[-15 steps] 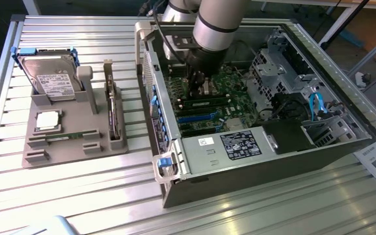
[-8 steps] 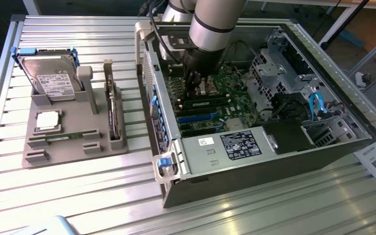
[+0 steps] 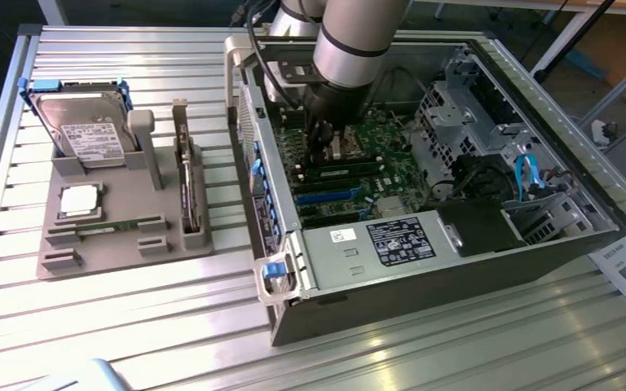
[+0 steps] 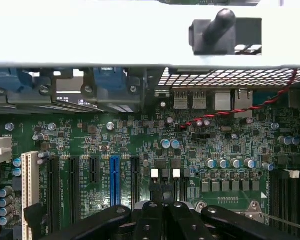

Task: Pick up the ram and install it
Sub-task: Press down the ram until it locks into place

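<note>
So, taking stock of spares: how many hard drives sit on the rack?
1: a hard drive upright at the rack's far end; none seems hidden.

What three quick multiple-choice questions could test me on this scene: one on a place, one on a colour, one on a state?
1. Where is the end effector?
A. Over the grey holder
B. Inside the open case, above the motherboard
C. Over bare table

2. What colour is the one bright long slot among the black ones on the motherboard?
A. Blue
B. Red
C. Yellow

3. How does the end effector stand?
A. Wide open
C. Shut
B. Clamped on the hard drive

Answers:
1. B: in the exterior view the arm reaches down into the case.
2. A: the wrist view shows a blue slot between black ones.
3. C: in the wrist view its fingers sit close together above the motherboard.
</note>
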Robot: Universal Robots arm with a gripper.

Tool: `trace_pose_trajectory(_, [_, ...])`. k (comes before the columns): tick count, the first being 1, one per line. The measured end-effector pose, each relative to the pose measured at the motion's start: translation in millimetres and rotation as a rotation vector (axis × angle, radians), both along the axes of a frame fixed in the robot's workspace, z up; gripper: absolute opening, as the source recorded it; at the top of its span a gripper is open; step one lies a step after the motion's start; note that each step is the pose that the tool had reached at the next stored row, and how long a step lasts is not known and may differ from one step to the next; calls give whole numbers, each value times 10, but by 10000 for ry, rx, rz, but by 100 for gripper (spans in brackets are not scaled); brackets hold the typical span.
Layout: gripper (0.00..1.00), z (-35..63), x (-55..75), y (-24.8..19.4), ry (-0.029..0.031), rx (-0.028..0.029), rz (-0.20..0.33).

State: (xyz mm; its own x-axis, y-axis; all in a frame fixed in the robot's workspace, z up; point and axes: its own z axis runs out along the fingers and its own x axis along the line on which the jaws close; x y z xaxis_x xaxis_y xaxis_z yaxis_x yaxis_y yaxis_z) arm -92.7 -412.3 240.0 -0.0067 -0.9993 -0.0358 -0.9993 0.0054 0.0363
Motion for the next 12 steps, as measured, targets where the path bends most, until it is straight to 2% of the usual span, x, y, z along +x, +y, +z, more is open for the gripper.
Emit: trace_pose_trajectory(12, [10, -26, -1, 0, 1, -1, 0])
